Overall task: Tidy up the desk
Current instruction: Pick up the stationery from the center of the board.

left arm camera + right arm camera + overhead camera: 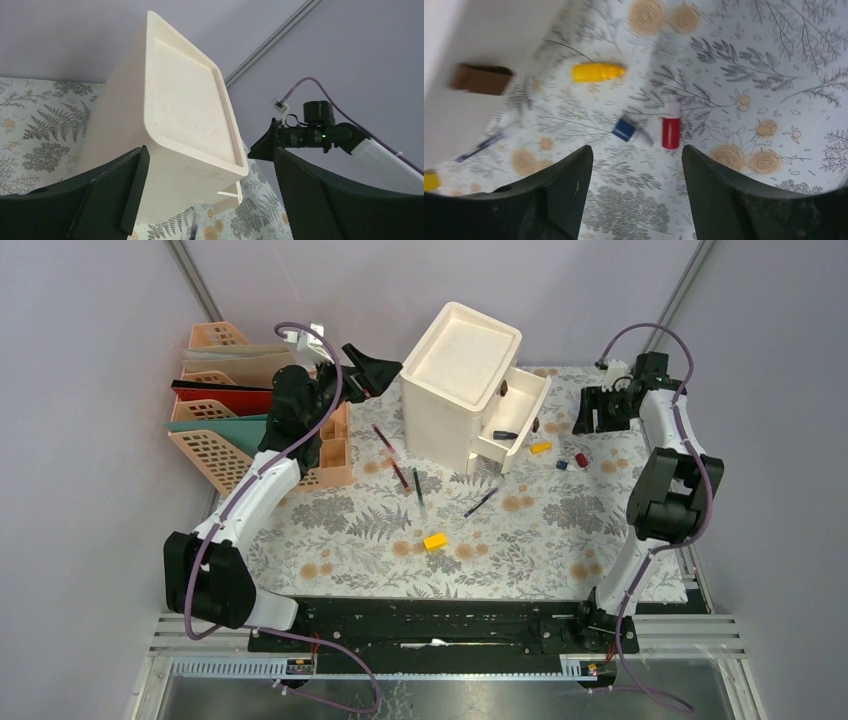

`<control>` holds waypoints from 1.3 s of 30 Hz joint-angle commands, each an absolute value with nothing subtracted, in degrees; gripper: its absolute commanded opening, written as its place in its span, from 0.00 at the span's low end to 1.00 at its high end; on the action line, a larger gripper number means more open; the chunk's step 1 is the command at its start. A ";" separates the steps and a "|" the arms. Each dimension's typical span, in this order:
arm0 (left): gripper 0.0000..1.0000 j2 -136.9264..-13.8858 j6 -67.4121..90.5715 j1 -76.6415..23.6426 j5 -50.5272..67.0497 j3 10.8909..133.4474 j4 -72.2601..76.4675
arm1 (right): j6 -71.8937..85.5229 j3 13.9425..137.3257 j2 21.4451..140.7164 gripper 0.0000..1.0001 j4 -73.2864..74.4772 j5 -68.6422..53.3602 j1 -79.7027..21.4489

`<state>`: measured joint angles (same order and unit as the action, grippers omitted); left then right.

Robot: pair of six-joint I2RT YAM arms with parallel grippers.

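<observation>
The desk (520, 560) is covered in pale cloth printed with ferns and flowers. My left gripper (385, 375) hangs open in the air, just left of the white drawer unit (455, 375), with nothing between its fingers. In the left wrist view the left gripper (207, 155) faces the unit's top corner (185, 110). My right gripper (588, 415) is open above the cloth at the back right. The right wrist view has the right gripper (636, 152) empty, with a red bottle (670, 129), a blue cap piece (624, 129) and a yellow bottle (596, 72) lying beyond its tips.
The unit's lower drawer (515, 420) stands pulled out with small items inside. Four pens (418, 485) and a yellow block (435, 540) lie mid-desk. Peach file racks holding folders (225, 410) and a peach pen holder (332, 455) stand at the left.
</observation>
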<state>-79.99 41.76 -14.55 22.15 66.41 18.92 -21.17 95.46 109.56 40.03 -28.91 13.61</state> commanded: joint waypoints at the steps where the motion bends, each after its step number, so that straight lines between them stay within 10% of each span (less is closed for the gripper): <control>1: 0.99 -80.08 40.52 -14.24 23.31 68.90 20.05 | -23.93 98.61 114.61 0.71 42.49 -17.90 13.32; 39: 0.99 -82.70 42.54 -14.19 23.20 68.77 21.01 | -25.31 100.03 128.11 0.50 42.32 -18.02 12.82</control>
<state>-82.63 42.11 -14.55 22.15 66.41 18.44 -23.62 98.32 126.54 41.56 -16.38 13.58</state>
